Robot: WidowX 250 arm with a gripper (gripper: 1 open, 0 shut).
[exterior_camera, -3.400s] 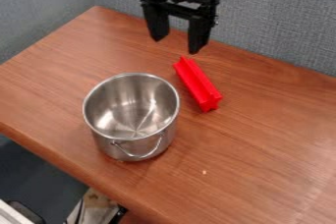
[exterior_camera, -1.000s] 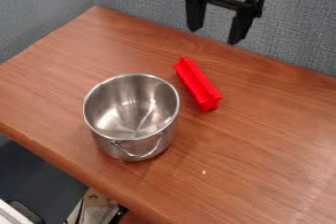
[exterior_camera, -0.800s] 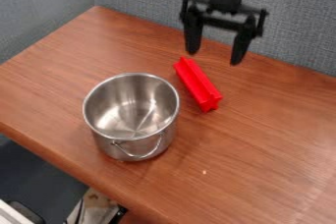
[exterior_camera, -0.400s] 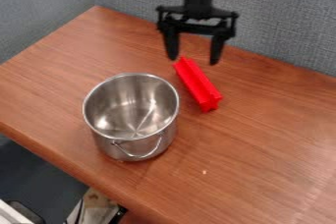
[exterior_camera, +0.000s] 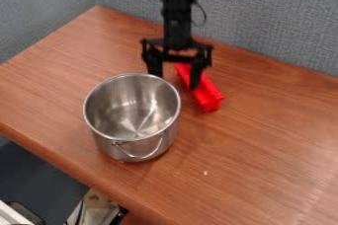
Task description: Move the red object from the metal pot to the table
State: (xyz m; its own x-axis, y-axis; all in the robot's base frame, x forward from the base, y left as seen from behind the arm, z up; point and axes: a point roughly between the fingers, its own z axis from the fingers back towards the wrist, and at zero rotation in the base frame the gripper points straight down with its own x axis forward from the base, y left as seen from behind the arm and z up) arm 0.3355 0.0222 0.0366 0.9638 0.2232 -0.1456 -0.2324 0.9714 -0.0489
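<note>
The red object (exterior_camera: 207, 95) lies flat on the table (exterior_camera: 264, 140), just right of the metal pot (exterior_camera: 132, 115) and outside it. Most of it shows; only its upper-left end sits partly behind my gripper. My gripper (exterior_camera: 176, 75) hangs low over the block's upper-left end, open, one dark finger (exterior_camera: 152, 67) on the left and the other on the right of the block. The shiny round pot stands upright at centre left with nothing inside, its small handle toward the front.
A grey wall runs behind the table's far edge. The table's front-left edge drops off to a floor with some clutter (exterior_camera: 93, 209) below. Bare wood stretches to the right and front of the pot.
My gripper has come down and to the left from above the table's back edge, and now straddles the red block's upper end. Block and pot have not moved.
</note>
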